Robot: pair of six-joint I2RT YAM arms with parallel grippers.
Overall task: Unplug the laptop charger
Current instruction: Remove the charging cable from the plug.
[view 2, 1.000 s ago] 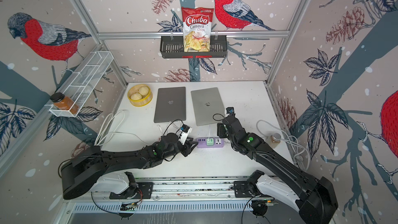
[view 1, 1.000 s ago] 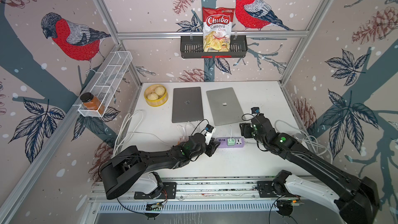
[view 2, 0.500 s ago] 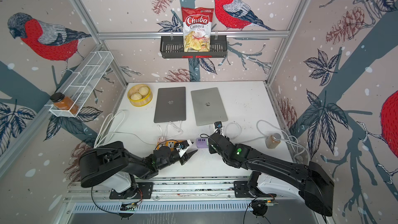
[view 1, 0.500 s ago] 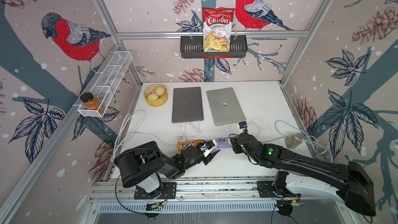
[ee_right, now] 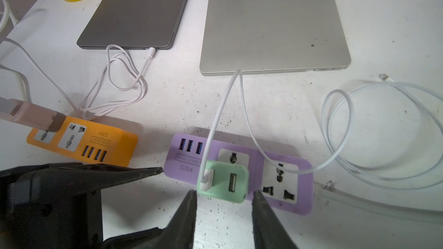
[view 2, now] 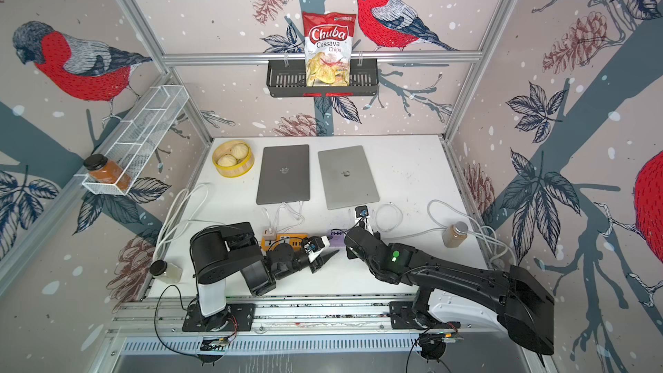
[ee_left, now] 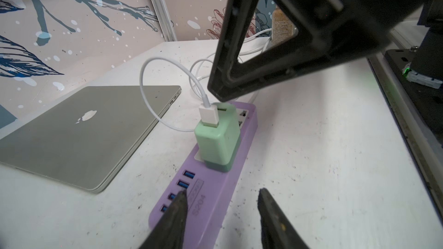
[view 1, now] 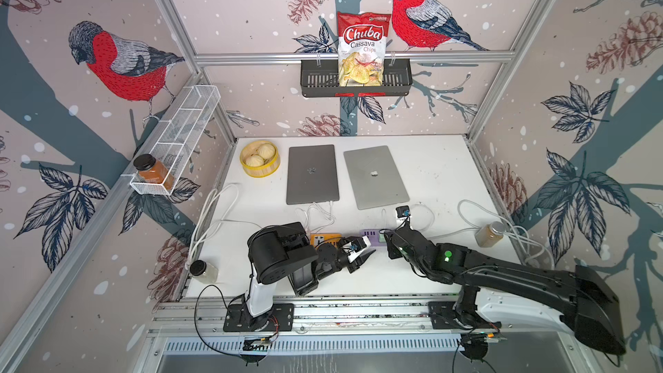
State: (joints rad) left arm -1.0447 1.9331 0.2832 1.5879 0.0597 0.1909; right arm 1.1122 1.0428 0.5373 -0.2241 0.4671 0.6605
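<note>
Mint-green charger [ee_right: 223, 178] sits plugged into the purple strip [ee_right: 184, 168], near the front edge of the tabletop [ee_right: 287, 106].
Right gripper [ee_right: 224, 192] has dropped in front of it, jaws narrowed but not clenched, one finger flanking each side, so extraction looks imminent. Left gripper [ee_left: 223, 191], spread and empty, noses the strip's end.

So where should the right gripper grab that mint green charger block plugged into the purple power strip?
Take the mint green charger block by its two flat side faces, coming in at a slant from the front. It stands upright in the purple power strip, and the white USB plug occupies its top, leaving the sides free. The right gripper flanks them, open.
</note>
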